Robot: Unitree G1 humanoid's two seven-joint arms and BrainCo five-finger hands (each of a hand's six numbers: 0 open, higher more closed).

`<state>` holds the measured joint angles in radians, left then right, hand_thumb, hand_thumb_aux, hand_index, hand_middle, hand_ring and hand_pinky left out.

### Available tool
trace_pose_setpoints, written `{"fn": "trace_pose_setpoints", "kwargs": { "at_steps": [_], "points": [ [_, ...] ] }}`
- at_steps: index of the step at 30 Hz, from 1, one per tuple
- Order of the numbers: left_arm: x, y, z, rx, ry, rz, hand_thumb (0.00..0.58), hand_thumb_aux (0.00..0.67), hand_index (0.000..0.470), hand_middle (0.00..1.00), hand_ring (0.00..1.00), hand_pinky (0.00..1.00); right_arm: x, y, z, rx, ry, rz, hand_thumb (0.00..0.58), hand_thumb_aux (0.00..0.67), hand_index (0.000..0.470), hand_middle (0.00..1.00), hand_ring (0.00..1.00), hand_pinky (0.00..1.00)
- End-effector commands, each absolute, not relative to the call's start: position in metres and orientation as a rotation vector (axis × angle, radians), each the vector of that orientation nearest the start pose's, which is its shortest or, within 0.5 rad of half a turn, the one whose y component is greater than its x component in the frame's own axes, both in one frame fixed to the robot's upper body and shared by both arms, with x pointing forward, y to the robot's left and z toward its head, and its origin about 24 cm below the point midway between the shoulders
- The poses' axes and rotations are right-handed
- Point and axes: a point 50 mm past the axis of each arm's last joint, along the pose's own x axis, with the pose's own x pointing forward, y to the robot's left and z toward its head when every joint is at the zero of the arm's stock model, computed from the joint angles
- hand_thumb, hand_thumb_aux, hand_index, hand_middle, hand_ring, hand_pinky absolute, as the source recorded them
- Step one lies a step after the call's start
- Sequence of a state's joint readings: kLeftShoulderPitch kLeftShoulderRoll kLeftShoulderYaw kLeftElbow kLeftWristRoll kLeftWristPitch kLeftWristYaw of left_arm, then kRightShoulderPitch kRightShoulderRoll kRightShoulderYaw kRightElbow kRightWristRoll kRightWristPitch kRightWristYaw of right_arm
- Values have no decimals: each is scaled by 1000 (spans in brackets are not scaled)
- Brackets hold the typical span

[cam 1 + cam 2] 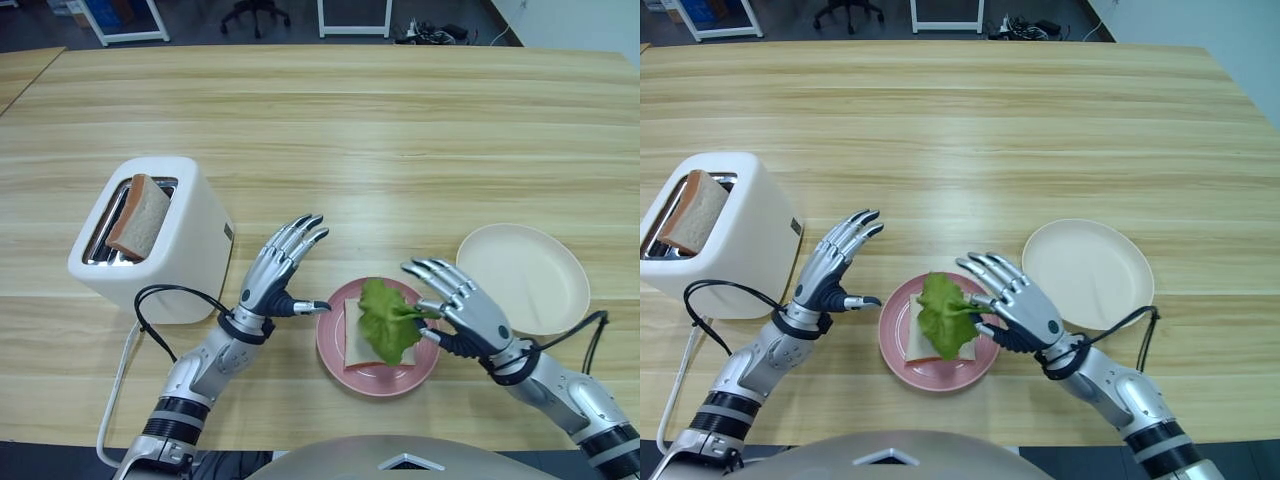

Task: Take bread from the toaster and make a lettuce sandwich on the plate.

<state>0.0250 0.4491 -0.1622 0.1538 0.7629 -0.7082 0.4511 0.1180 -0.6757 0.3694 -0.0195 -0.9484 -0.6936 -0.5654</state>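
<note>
**Pinching lettuce above the plated bread**

Gripping the leaf's 3 o'clock edge with right hand, thumb and fingertip clamped on it. Held just above a bread slice on the pink plate. Hovering at the plate's 9 o'clock with left hand, fingers spread apart, clasping nothing. Farther out toward 10 o'clock: toaster, second slice upright in its slot. Toward 2 o'clock: cream plate.

No readable text
The toaster has a small dark mark on its side, too small to make out
</note>
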Motion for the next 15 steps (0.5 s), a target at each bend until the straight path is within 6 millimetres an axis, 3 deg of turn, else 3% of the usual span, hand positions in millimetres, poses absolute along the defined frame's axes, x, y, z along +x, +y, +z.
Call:
{"fn": "trace_pose_setpoints", "kwargs": {
  "at_steps": [1,12,13,14,15],
  "points": [
    [221,173,55,944,-658,-198,0,0,0,0,0,0,181,-147,36,-1102,-794,589,580,670,470,0,0,0],
    [212,194,68,997,-652,-101,0,0,0,0,0,0,187,-157,24,-1143,-721,612,580,670,470,0,0,0],
    [209,198,70,1009,-649,-80,0,0,0,0,0,0,186,-158,24,-1140,-718,616,545,504,354,0,0,0],
    [208,204,74,1024,-648,-53,0,0,0,0,0,0,186,-158,24,-1137,-715,612,436,336,236,0,0,0],
    [206,210,77,1038,-646,-24,0,0,0,0,0,0,186,-158,24,-1137,-714,608,148,92,65,0,0,0]
  ]
}}
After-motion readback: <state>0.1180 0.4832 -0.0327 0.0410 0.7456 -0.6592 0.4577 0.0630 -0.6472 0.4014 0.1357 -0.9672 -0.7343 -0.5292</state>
